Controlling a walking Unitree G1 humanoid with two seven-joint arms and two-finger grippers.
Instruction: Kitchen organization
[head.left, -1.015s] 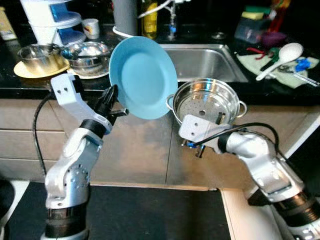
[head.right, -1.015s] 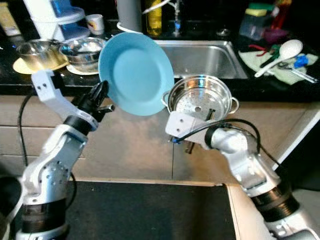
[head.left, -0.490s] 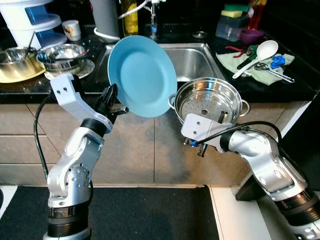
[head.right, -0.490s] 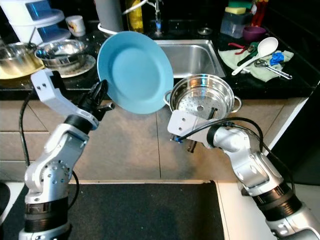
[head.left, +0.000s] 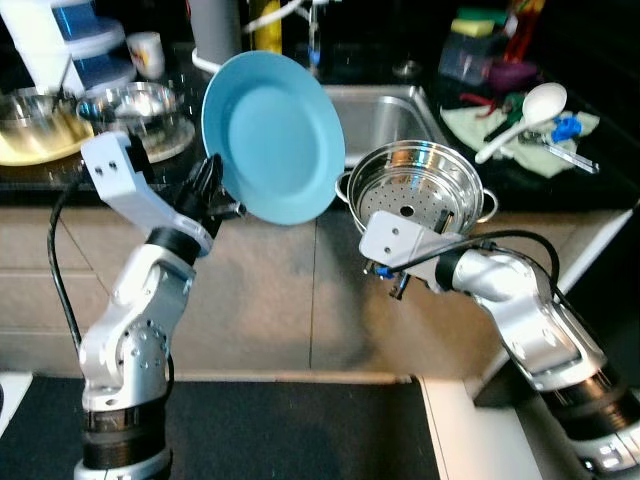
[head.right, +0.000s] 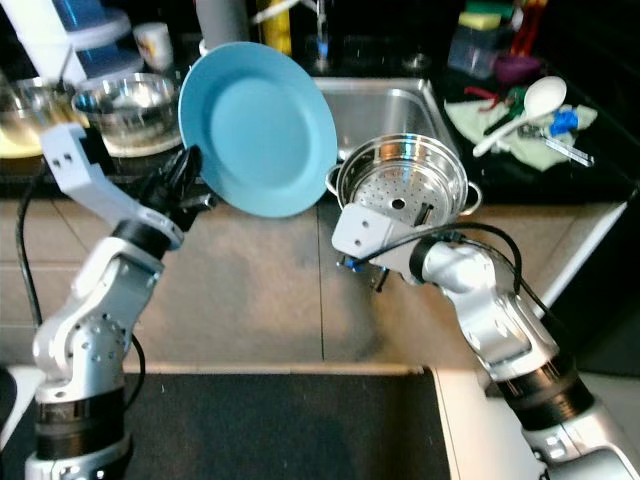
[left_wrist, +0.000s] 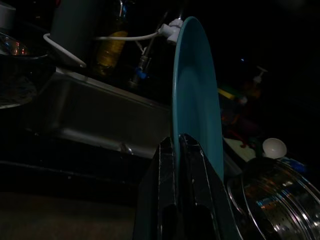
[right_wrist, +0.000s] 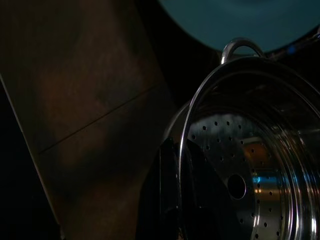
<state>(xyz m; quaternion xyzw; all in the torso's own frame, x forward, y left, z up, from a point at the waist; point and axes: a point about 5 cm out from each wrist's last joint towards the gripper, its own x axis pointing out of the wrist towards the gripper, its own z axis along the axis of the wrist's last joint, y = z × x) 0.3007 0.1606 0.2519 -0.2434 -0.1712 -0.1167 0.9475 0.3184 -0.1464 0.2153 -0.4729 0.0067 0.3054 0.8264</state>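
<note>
Facing the steel sink (head.left: 385, 115), I keep my left gripper (head.left: 212, 190) pinching the round blue plate (head.left: 268, 138) and my right gripper (right_wrist: 176, 165) clamped on the perforated steel steamer pot (head.left: 421, 190), both tilted.

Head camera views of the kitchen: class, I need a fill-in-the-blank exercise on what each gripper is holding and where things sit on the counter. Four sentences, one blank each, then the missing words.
1. The left gripper grips the rim of a ____ plate.
2. The right gripper is shut on the rim of a steel ____ with holes in its base.
3. Behind both, set into the dark counter, is a steel ____.
4. The white spoon lies on the robot's ____ side of it.

Missing words: blue; steamer pot; sink; right
</note>
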